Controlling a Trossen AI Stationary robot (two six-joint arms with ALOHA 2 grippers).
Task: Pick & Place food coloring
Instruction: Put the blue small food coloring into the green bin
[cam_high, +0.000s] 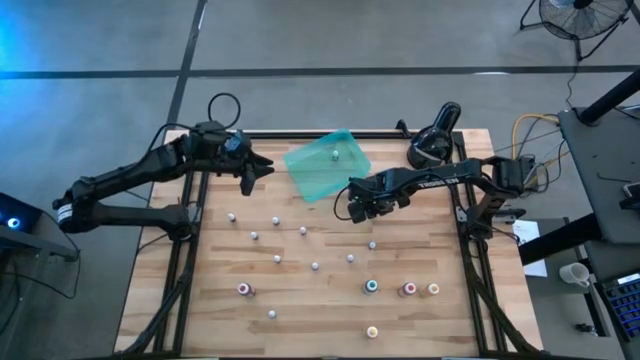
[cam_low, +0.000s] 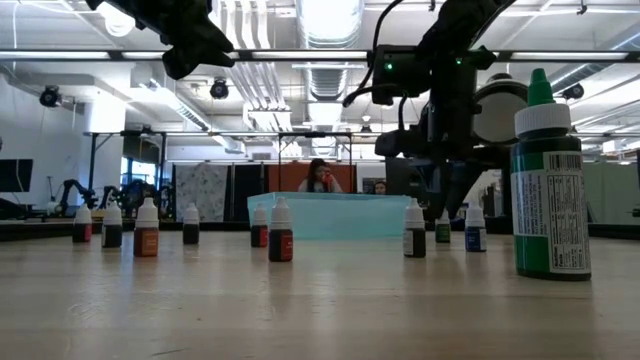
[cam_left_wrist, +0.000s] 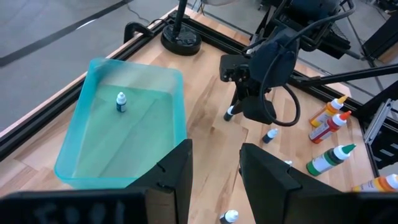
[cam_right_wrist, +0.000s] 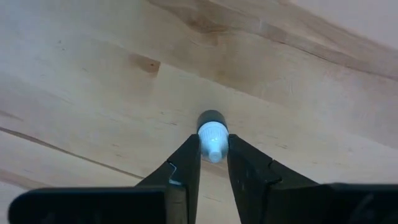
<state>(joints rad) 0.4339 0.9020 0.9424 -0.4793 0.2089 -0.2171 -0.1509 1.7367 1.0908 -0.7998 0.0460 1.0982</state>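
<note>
Presently: right gripper (cam_right_wrist: 213, 163) pinched the white cap of a food-coloring bottle (cam_right_wrist: 212, 129); bottle upright on the table (cam_right_wrist: 93, 68), long axis vertical, just beside the teal tray (cam_high: 322, 172); left gripper (cam_left_wrist: 214, 177) hung partly open to the left of that tray, empty.

Teal tray (cam_high: 318, 172) lies skewed at the far middle of the wooden table (cam_high: 310, 300). Black round device (cam_high: 432, 140) stands at the far right corner. Floor fan (cam_high: 580, 15) stands beyond the table.
</note>
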